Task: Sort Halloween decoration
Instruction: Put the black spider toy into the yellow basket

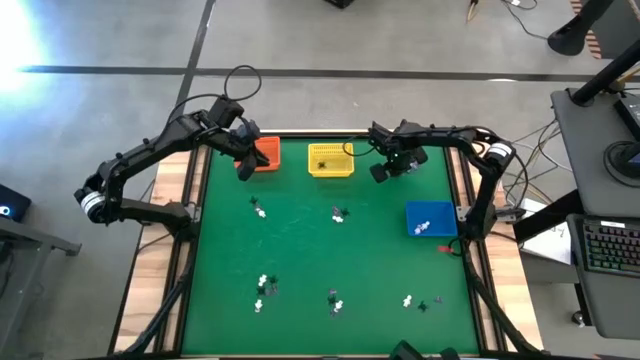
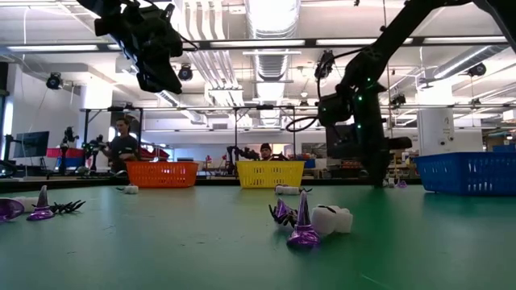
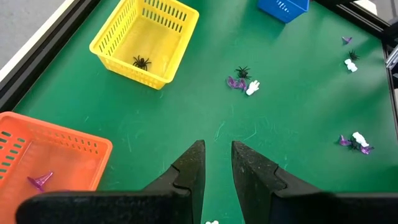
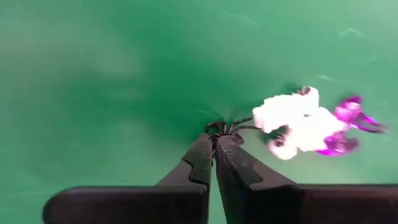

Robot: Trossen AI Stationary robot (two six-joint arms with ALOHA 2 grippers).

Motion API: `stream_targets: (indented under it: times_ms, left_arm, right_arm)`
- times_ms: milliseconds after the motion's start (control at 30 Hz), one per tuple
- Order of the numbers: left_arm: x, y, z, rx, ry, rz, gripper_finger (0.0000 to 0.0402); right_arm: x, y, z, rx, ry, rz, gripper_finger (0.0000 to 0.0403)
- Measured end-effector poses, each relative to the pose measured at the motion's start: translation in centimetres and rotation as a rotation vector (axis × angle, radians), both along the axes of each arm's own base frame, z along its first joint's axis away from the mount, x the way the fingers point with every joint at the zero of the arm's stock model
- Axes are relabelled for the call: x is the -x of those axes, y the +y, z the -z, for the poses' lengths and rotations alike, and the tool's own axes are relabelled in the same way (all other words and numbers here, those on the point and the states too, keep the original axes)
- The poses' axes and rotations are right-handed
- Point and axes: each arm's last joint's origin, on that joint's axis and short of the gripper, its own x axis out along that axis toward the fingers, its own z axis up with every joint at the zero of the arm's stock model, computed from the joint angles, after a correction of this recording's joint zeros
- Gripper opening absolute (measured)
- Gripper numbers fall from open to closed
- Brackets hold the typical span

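Right tool [image 4: 214, 144] pinched shut on black spider [image 4: 219, 127] at counter [image 1: 300, 250], white and purple trinkets at its 2 o'clock. Left tool [image 3: 217, 163] narrow, empty, waiting near orange basket [image 3: 56, 152].

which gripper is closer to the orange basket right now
Left. The left gripper hangs right at the orange basket, at its edge; the right gripper is beyond the yellow basket, on the far side.

Robotics lab; ceiling ducts [image 2: 266, 20]; distant workbenches [image 2: 89, 157]
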Motion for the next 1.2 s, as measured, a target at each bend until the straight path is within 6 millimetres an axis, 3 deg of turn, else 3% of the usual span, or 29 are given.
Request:
stream_targets:
  times_ms: [400, 800, 1200]
  left_arm:
    - [0.0, 0.0, 0.0, 0.0, 0.0, 0.0, 0.0061]
    - [0.0, 0.0, 0.0, 0.001, 0.0, 0.0, 0.0061]
    - [0.0, 0.0, 0.0, -0.013, 0.002, 0.016, 0.0061]
  right_arm:
    - [0.5, 0.7, -3.8, 0.066, -0.115, 0.011, 0.0008]
    - [0.2, 0.9, -3.8, 0.041, -0.144, -0.009, 0.0013]
    - [0.2, 0.9, -3.8, 0.063, -0.135, 0.058, 0.0116]
